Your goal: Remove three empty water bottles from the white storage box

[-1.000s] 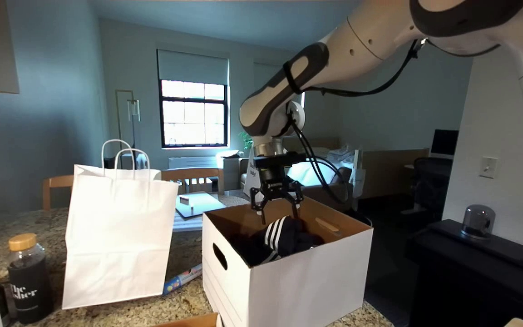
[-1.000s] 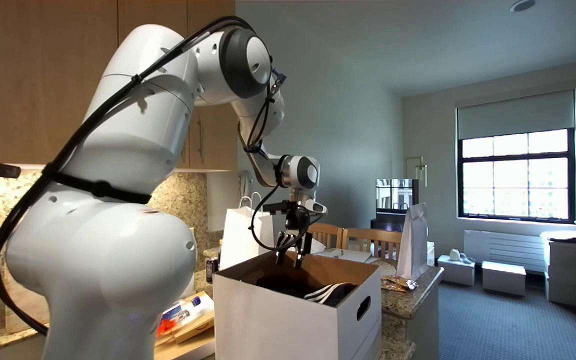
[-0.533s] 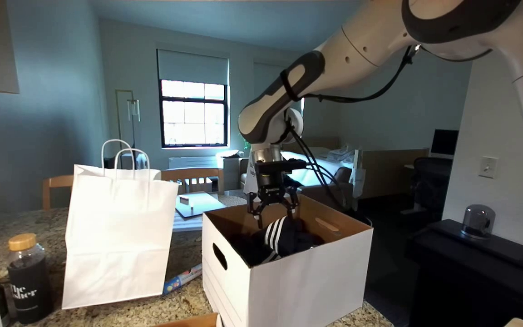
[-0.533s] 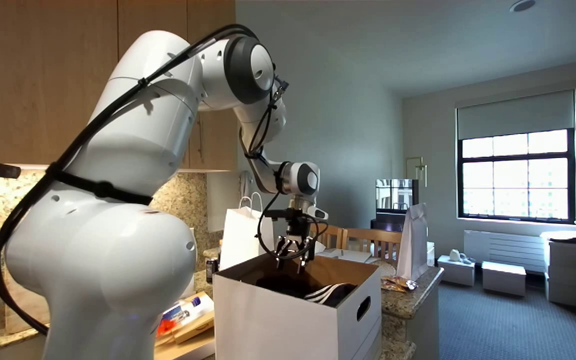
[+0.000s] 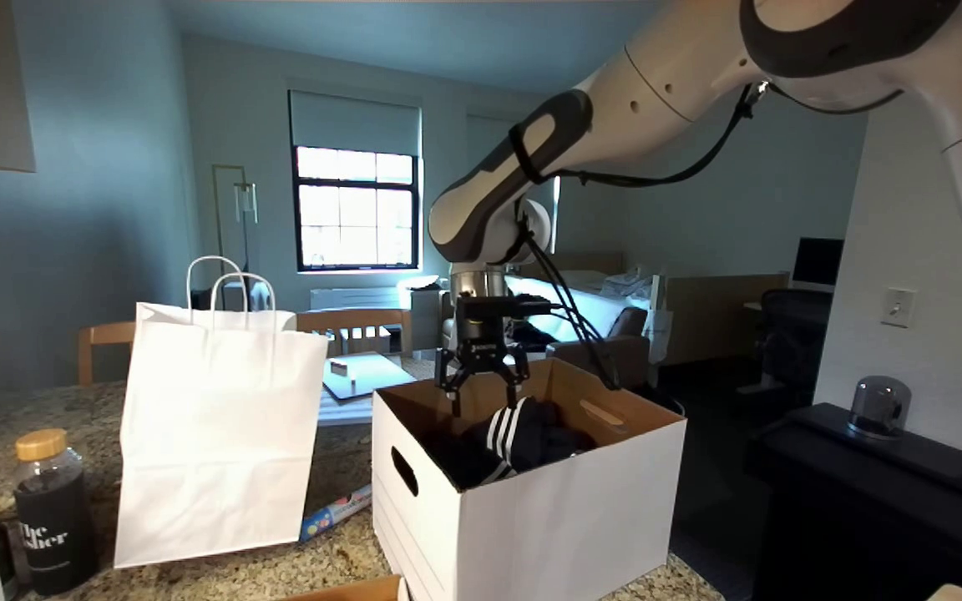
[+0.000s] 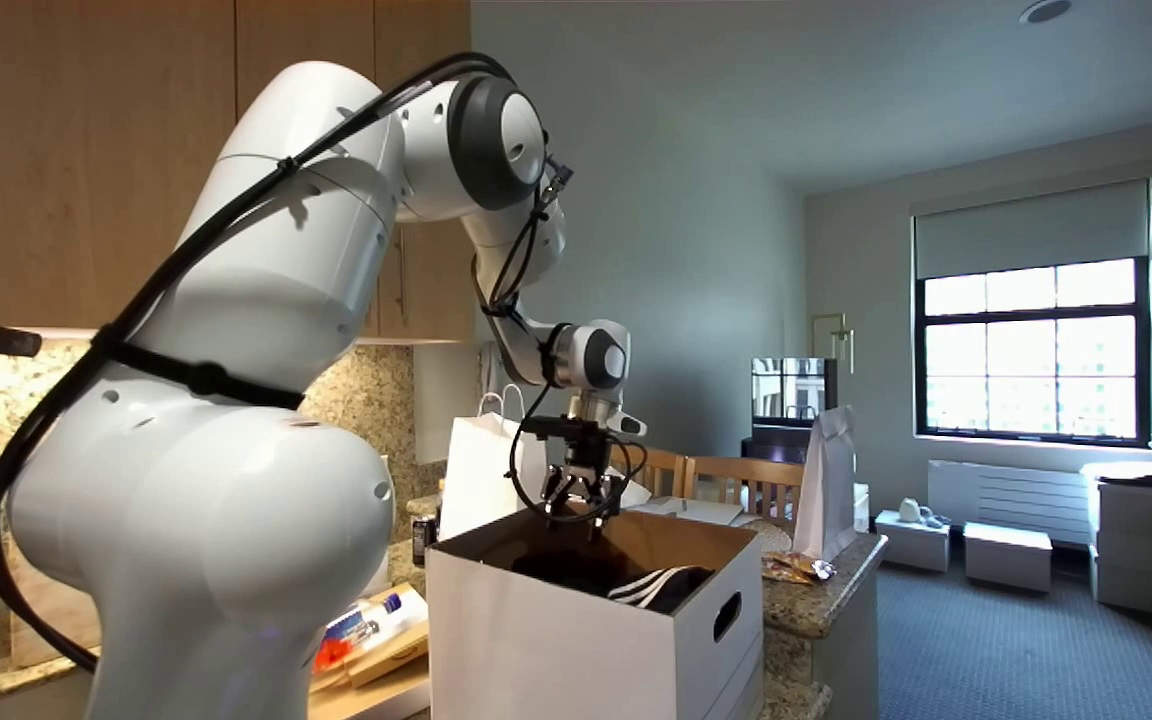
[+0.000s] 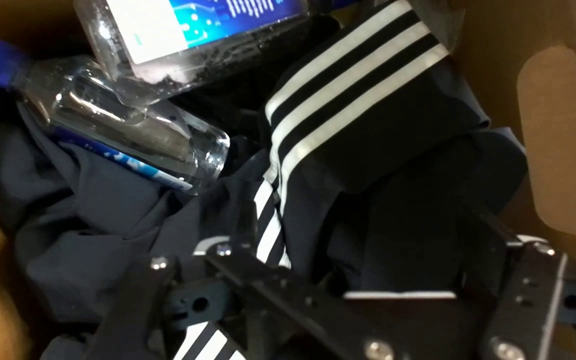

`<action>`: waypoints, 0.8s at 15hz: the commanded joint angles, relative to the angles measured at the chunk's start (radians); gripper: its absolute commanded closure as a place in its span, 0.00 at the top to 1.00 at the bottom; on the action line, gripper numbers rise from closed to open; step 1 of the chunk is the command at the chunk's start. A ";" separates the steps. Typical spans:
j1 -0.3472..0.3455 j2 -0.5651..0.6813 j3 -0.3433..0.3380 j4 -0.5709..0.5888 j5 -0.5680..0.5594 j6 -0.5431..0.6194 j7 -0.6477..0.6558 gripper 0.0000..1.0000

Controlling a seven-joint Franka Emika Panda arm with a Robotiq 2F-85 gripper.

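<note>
Inside the white storage box (image 5: 564, 534) the wrist view shows two clear bottles on dark clothing with white stripes. The nearer bottle (image 7: 138, 125) has a blue cap pointing left. The other bottle (image 7: 198, 55) wears a blue and white label, overlaps it and runs out of the top edge. A scrap of clear plastic shows at the upper right, too little to name. My gripper (image 5: 484, 405) points down over the box's mouth, its fingertips about level with the rim. Its jaws stand wide with only cloth visible beneath. From the wrist, both bottles lie up and left of the gripper (image 7: 368, 215).
A white paper bag (image 5: 222, 442) and a dark jar (image 5: 53, 517) with a wooden lid stand beside the box, with a blue printed tube (image 5: 337, 511) between bag and box. A cardboard tray (image 6: 391, 665) holds what looks like a clear bottle (image 6: 368, 628) with blue cap.
My gripper has come lower over the box and shifted left in the exterior views, and it hangs more upright. Its jaws stay wide. The box and cloth have not moved.
</note>
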 commanded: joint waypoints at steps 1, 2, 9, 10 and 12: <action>0.019 -0.039 0.008 -0.046 0.000 0.068 -0.032 1.00; 0.026 -0.040 0.011 -0.048 -0.003 0.081 -0.033 1.00; 0.037 -0.054 0.044 -0.080 0.075 0.227 -0.037 1.00; 0.037 -0.056 0.046 -0.086 0.087 0.248 -0.040 1.00; 0.036 -0.059 0.049 -0.094 0.104 0.280 -0.042 1.00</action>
